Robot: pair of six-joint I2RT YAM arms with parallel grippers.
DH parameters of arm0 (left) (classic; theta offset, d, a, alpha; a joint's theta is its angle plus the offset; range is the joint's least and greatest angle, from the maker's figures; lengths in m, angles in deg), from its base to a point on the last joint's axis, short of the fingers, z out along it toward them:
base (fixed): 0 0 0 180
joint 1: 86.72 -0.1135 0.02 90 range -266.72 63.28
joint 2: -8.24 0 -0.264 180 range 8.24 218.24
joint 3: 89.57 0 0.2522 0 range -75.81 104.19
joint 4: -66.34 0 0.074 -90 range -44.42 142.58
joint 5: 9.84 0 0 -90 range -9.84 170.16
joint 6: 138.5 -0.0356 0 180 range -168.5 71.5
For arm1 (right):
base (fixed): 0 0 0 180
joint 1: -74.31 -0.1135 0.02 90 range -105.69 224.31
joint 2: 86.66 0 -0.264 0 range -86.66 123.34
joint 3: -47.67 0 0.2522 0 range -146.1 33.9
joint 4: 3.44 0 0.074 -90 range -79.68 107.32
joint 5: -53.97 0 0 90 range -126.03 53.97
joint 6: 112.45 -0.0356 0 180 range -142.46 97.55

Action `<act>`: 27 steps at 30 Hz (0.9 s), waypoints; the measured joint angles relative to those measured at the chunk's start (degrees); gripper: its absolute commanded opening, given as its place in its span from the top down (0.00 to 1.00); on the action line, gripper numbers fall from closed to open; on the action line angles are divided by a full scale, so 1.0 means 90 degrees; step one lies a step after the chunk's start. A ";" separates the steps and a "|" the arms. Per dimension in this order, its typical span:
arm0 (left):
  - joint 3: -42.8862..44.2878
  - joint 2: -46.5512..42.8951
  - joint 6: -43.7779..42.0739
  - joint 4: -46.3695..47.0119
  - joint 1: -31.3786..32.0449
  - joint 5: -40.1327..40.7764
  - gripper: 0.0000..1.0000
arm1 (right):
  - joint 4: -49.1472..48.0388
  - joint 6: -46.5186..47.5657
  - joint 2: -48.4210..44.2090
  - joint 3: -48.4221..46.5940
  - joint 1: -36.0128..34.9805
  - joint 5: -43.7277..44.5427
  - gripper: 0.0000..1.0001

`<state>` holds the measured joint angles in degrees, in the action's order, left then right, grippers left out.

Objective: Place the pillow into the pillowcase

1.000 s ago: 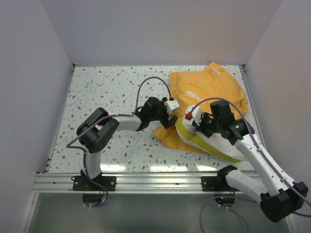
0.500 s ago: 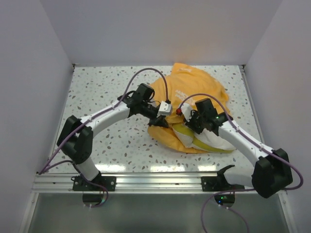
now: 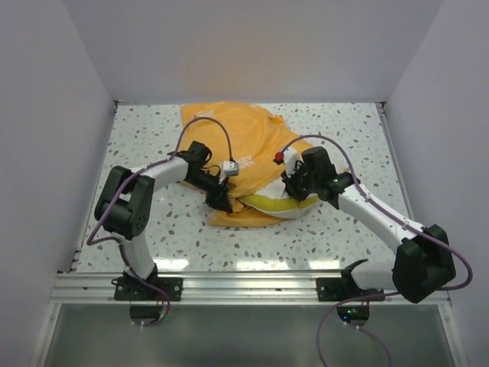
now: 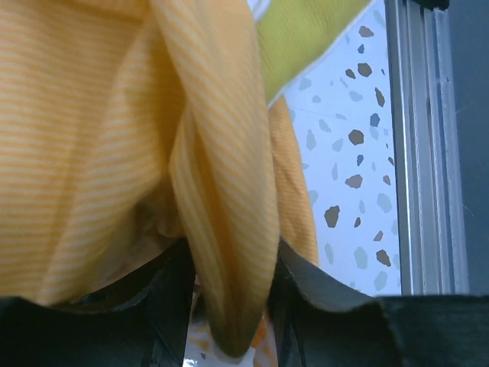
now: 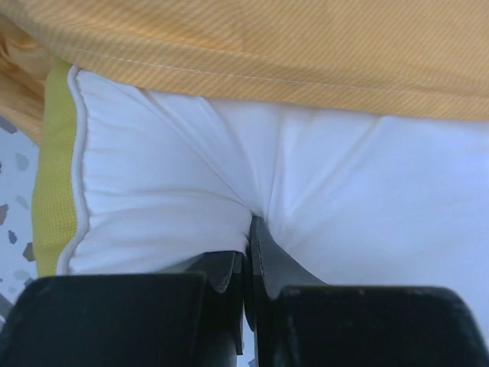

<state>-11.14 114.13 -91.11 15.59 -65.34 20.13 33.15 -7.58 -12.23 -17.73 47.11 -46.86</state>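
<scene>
My left fingers (image 3: 219, 203) are clenched on a thick, rolled fold of the pillowcase (image 3: 229, 134). In the left wrist view that striped orange cloth (image 4: 114, 115) bunches between the two black tips and hangs down past them. The pillowcase spreads from the far middle of the bench (image 3: 153, 130) toward its centre, rumpled, with its near edge gathered where I hold it.

My right fingers (image 5: 246, 267) are pinched almost together on a tuck of the pillow (image 5: 191, 168), and the white fabric creases into the grip. The pillow (image 3: 267, 205) lies near the middle of the bench, between my two wrists. Most of it is under the orange cloth, and only its near part shows. The yellow-green strip (image 5: 57, 153) runs along the exposed edge, on the left side of the right wrist view. The stitched hem (image 5: 267, 73) of the pillowcase lies across the pillow just beyond my right fingers. I cannot tell how far inside the case the pillow sits.
</scene>
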 measured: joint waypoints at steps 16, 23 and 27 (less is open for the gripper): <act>-0.0141 -0.2730 0.1037 0.0731 -0.2773 0.1800 0.13 | 0.1275 0.1406 0.0340 -0.0330 0.2227 -0.0180 1.00; -0.0522 -0.1732 0.0814 0.1132 -0.3019 0.2538 0.14 | 0.1450 0.2166 0.1185 -0.0770 0.3145 0.0097 1.00; -0.0304 -0.0984 0.1868 0.2191 -0.3016 0.2443 0.24 | 0.1445 0.2324 0.1353 -0.0809 0.3245 0.0095 1.00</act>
<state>-13.88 105.28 -74.30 35.30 -92.48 42.12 46.15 13.34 -0.05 -25.01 76.31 -46.01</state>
